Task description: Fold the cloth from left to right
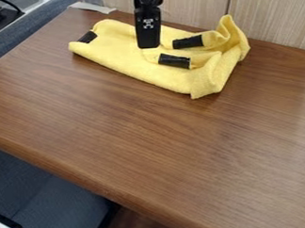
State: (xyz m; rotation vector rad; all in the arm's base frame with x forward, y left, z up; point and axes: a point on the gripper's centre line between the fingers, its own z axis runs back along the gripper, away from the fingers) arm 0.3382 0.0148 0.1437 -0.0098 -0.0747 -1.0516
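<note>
On the glossy, brown wood-grained table (149,135), the fuzzy yellow cloth (124,48) lay toward twelve o'clock with three flat black strips (174,61), rumpled high at its three-o'clock end, below the black gripper (148,46), its jaws spread or closed, I couldn't tell.

The robot arm (148,0) is black all over, lumpy and uneven at its joint. Below, the black gripper (148,44) has a long, blocky, straight-sided shape, with a small whitish, patterned, squarish marking (148,23) on its front.
</note>
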